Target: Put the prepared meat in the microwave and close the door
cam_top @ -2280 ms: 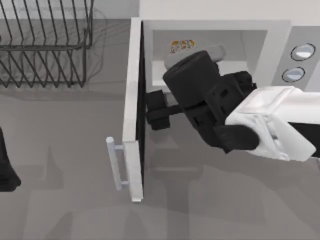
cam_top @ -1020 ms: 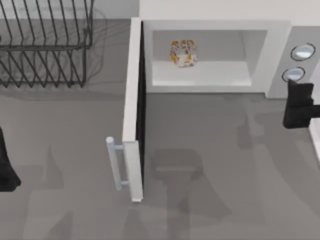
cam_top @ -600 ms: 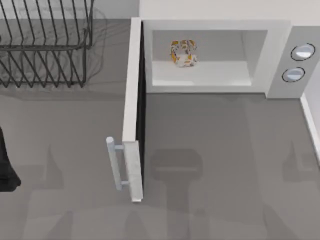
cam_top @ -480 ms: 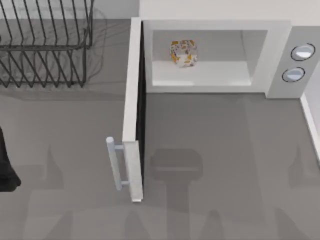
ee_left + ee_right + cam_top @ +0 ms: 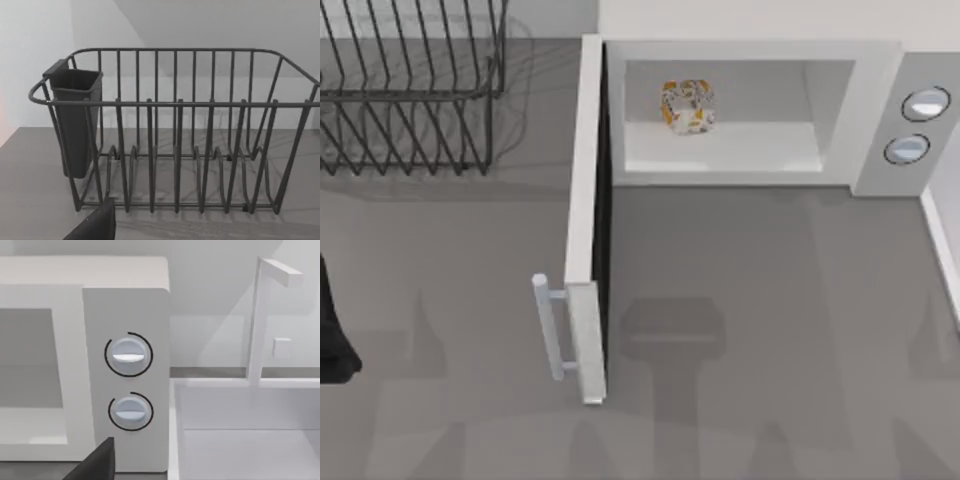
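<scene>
One microwave [image 5: 750,60] with two dials [image 5: 926,102], one door [image 5: 586,215], one prepared meat [image 5: 687,105], one dish rack [image 5: 410,85].

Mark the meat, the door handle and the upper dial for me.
prepared meat [image 5: 687,106], top view, its mottled top face.
door handle [image 5: 547,325], top view, middle of the bar.
upper dial [image 5: 129,354], right wrist view, knob centre.

Meat [image 5: 687,106]: your mottled orange-white chunk, resting inside the cavity.
Microwave [image 5: 880,110]: white box at your 12 o'clock.
Door [image 5: 586,220]: wide open, pointing toward 6 o'clock.
</scene>
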Controlling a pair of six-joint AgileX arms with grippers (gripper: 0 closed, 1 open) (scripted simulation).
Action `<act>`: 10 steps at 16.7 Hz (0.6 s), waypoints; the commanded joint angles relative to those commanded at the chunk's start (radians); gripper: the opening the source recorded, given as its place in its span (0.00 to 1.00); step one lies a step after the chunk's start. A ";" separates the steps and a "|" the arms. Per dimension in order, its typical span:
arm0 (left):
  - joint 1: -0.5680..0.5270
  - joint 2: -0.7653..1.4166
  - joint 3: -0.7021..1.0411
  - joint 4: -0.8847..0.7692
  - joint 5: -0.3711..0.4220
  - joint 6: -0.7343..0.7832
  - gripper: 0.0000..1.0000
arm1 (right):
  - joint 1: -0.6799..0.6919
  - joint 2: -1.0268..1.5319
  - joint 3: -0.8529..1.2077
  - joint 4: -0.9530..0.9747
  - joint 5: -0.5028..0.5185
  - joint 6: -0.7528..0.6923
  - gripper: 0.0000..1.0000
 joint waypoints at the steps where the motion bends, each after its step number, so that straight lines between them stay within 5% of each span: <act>1: 0.000 0.000 0.000 0.000 0.000 0.000 1.00 | 0.000 0.000 0.000 0.000 0.000 0.000 1.00; 10: 0.000 0.000 0.000 0.000 0.000 0.000 0.32 | 0.000 0.000 0.000 0.000 0.000 0.000 1.00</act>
